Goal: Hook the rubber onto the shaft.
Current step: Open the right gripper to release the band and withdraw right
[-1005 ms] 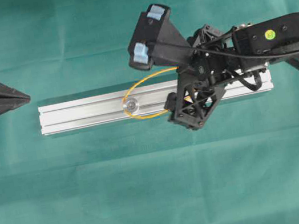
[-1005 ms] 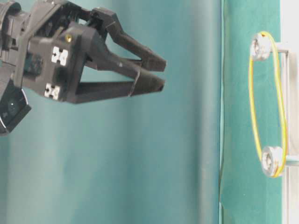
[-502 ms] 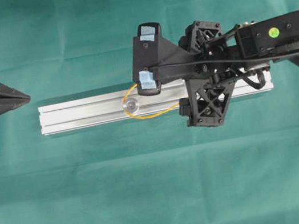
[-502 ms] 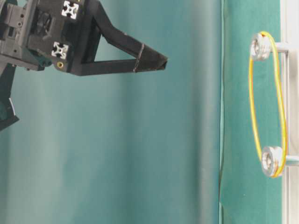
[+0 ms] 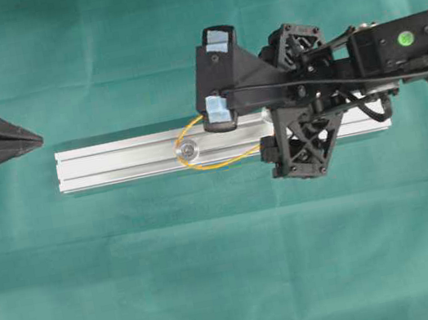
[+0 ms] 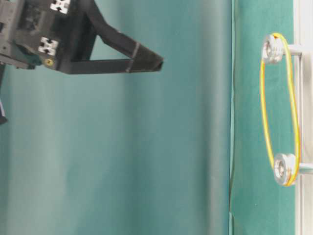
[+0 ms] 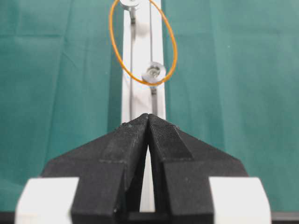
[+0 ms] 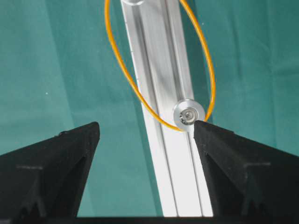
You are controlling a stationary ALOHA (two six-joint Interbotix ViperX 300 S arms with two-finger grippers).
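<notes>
While the orange rubber point(image 5: 216, 162) lies stretched into a long oval, its long axis runs left to right along the silver rail point(image 5: 115, 162) in the overhead view, and it is looped around two round shafts point(image 6: 284, 169). In the table-level view the oval stands top to bottom at the right edge, hooked on both shafts.

Over the middle of the rail is the right gripper point(image 8: 145, 133), with its fingers spread wide and holding nothing; one fingertip is just beside the nearer shaft point(image 8: 188, 115) in its wrist view. At the left edge of the overhead view the left gripper point(image 7: 148, 117) is pressed closed and empty, well apart from the rubber.

A green cloth point(image 5: 218, 275) covers the whole table.
</notes>
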